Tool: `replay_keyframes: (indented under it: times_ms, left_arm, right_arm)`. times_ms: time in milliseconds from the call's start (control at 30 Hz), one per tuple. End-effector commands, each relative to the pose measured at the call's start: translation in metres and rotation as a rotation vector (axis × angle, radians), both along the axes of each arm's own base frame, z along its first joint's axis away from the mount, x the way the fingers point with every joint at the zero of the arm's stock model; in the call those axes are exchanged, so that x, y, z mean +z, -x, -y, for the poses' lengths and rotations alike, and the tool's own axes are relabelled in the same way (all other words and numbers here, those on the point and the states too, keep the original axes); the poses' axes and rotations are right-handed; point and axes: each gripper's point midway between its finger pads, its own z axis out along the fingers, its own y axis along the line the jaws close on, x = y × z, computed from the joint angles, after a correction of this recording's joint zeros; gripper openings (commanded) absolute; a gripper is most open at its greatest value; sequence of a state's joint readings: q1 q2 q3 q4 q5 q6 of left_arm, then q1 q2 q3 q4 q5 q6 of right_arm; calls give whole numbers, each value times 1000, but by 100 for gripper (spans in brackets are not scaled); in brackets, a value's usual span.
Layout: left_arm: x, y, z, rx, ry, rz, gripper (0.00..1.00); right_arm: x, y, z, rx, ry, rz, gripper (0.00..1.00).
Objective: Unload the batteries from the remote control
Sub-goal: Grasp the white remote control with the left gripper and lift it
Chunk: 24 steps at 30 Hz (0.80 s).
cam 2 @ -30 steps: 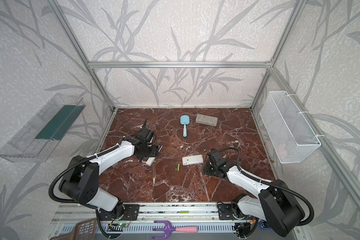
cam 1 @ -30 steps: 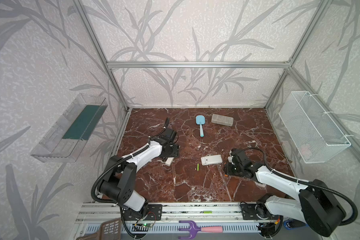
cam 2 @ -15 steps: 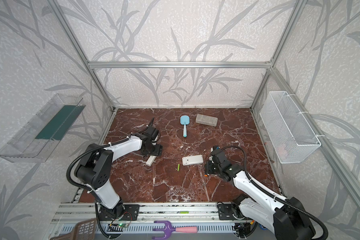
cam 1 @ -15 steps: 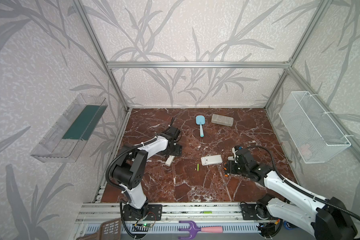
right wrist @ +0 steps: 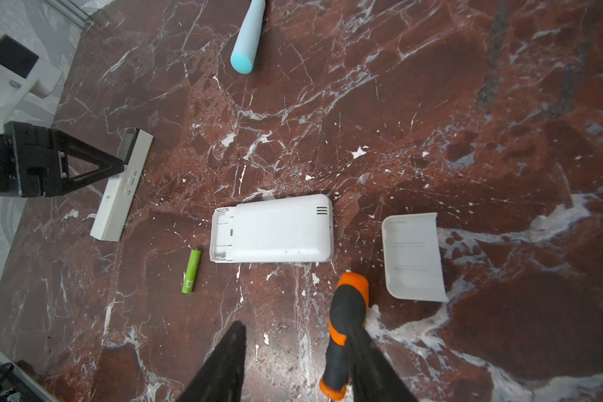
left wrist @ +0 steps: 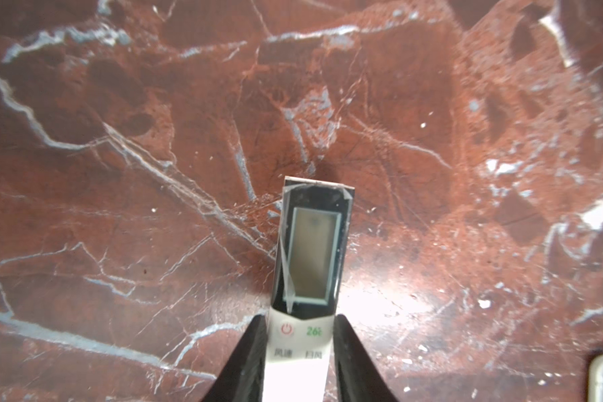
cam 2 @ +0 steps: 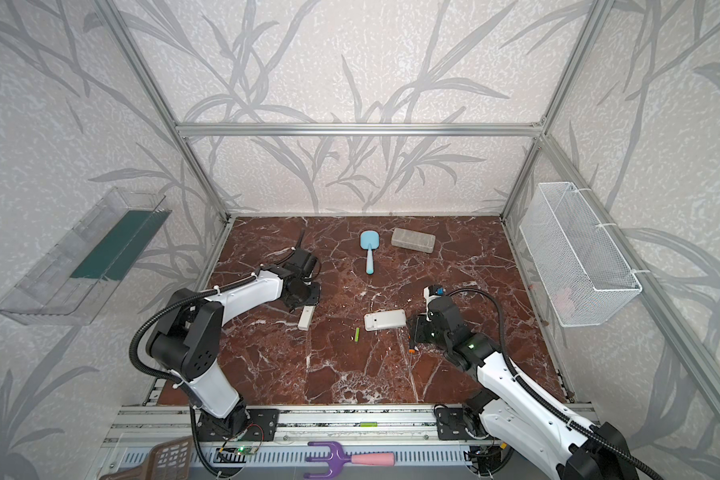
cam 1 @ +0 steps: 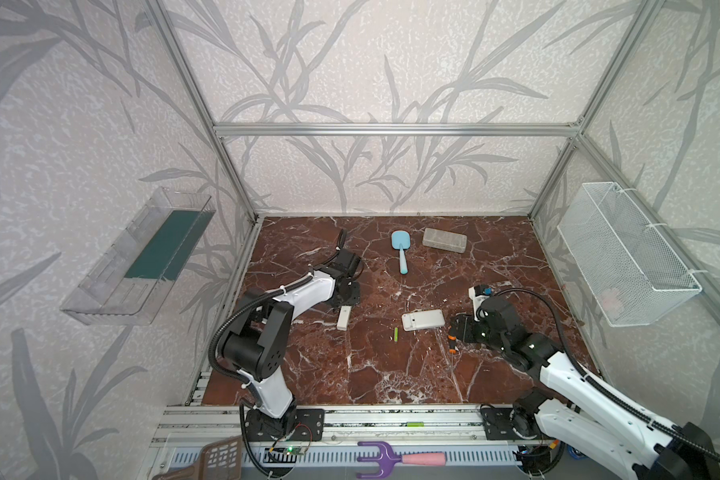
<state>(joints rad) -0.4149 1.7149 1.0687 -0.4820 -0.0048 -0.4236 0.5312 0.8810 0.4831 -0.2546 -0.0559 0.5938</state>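
A lime-green battery lies loose on the marble. Beside it a white remote control lies face down, its open compartment end showing only white plastic. Its cover rests apart. My left gripper is closing on a slim white remote with a display. My right gripper stands open just right of the white remote. An orange-and-black screwdriver lies on the marble below that gripper.
A light-blue brush and a grey box lie at the back. A wire basket hangs on the right wall and a clear tray on the left wall. A purple fork lies on the front rail.
The left jaws are closing onto the slim remote, and that arm's elbow has swung toward the back. The right arm has raised its elbow; its gripper has risen.
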Motion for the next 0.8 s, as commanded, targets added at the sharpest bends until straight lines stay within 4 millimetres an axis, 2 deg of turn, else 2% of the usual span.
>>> replay_keyframes:
  times_ms: [0, 133, 267, 367, 533, 633, 767]
  left_arm:
    - [8, 3, 2, 16, 46, 21, 32]
    - [10, 3, 5, 7, 76, 47, 33]
    - [-1, 5, 1, 7, 35, 6, 48]
    - [-8, 7, -5, 9, -6, -21, 51]
    - [-20, 9, -7, 6, -26, -40, 51]
    - [-27, 9, -5, 5, -17, -52, 46]
    - [-26, 9, -5, 11, -7, -38, 38]
  right_arm:
    - [29, -16, -15, 4, -74, 66, 49]
    - [36, -28, -22, 0, -95, 79, 49]
    - [37, -32, -30, 17, -106, 72, 49]
    - [35, -32, -33, 7, -122, 60, 49]
    - [33, -30, -33, 2, -125, 56, 49]
    - [33, -30, -34, 3, -124, 55, 49]
    - [34, -32, -33, 0, -120, 60, 49]
